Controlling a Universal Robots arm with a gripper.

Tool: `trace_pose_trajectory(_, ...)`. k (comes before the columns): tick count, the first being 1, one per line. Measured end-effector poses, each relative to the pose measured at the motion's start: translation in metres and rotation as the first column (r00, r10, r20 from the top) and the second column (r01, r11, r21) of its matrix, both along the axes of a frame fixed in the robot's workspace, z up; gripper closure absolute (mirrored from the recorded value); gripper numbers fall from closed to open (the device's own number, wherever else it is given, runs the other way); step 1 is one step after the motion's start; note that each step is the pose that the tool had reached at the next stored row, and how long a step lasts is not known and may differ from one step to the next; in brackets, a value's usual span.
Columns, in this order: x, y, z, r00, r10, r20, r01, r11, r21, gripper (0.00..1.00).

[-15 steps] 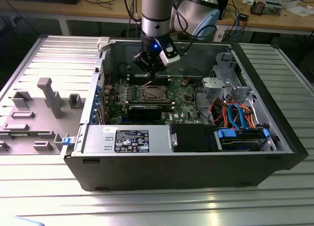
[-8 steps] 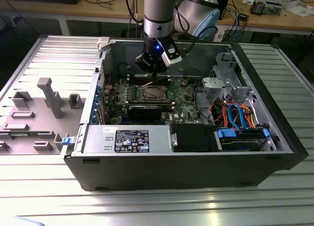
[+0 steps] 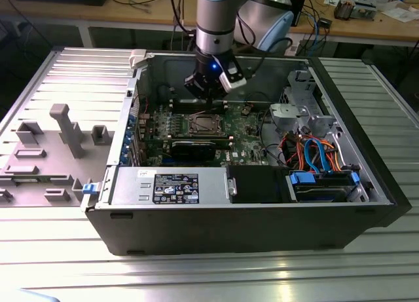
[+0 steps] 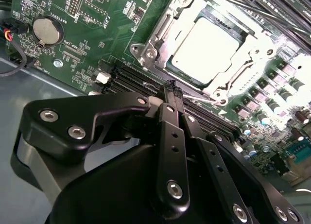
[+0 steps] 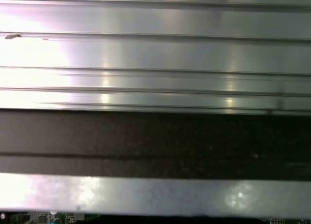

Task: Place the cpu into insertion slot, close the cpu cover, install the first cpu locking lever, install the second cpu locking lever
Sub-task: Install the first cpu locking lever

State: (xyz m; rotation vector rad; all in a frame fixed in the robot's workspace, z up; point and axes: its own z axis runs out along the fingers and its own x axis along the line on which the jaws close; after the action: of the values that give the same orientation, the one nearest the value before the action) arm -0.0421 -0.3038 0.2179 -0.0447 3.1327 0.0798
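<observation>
My gripper (image 4: 173, 90) hangs inside the open computer case (image 3: 262, 230), its fingers pressed together on nothing, tips just above the long black memory slots (image 4: 131, 80) that run beside the socket. In the exterior view my gripper (image 3: 208, 100) sits just behind the socket, toward the back wall of the case.

The cpu (image 4: 210, 44) lies flat in the insertion slot (image 4: 160, 37), silvery top facing up; it is square, so it has no long axis, and its edges run parallel to the socket frame. The cpu cover (image 4: 243, 63) lies down around it, the chip showing through its window. One thin wire lever (image 4: 201, 98) runs along the socket edge nearest my fingertips (I cannot tell whether it is hooked).

Around it: green motherboard (image 4: 87, 39), one round coin battery (image 4: 47, 30), one black graphics card (image 3: 193, 148) in front of the socket, one power supply (image 3: 170, 187), and orange and blue cables (image 3: 314, 151) on the exterior view's right.
</observation>
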Motion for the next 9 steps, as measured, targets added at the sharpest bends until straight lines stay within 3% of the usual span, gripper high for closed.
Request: trace_pose_trajectory(9, 0.0033, 0.0000, -0.0069, 1.0000, 0.000, 0.0001, 0.000, 1.0000, 0.0000, 0.89)
